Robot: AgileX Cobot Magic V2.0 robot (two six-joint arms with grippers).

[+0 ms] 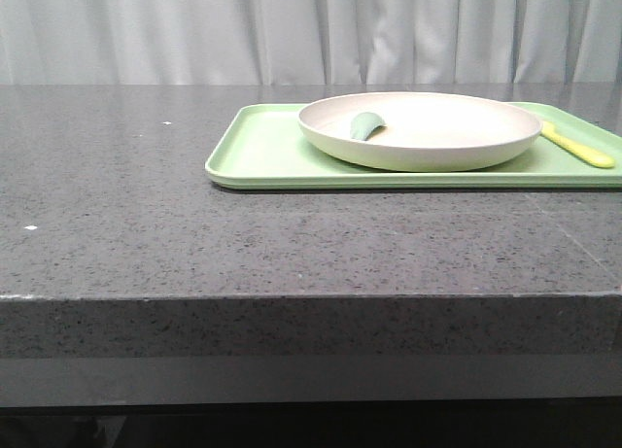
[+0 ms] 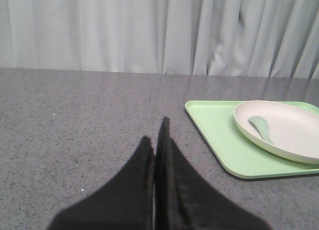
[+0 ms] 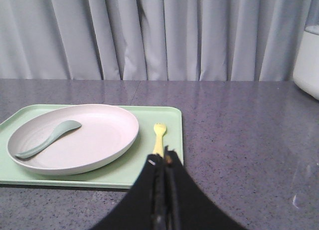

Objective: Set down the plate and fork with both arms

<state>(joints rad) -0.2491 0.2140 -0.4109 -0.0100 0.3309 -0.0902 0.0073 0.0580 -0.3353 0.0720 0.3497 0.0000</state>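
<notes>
Tray (image 1: 262,152) holding plate (image 1: 466,142), spoon (image 1: 364,126) inside; fork (image 1: 578,149) beside

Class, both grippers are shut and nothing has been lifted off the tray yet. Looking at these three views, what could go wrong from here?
1. The green spoon lies loose in the plate; tilting the plate could slide it out.
2. The fork lies flat on the tray close beside the plate's rim, so the right gripper may nudge the plate.
3. The plate's shallow rim may slip from the left gripper.
</notes>
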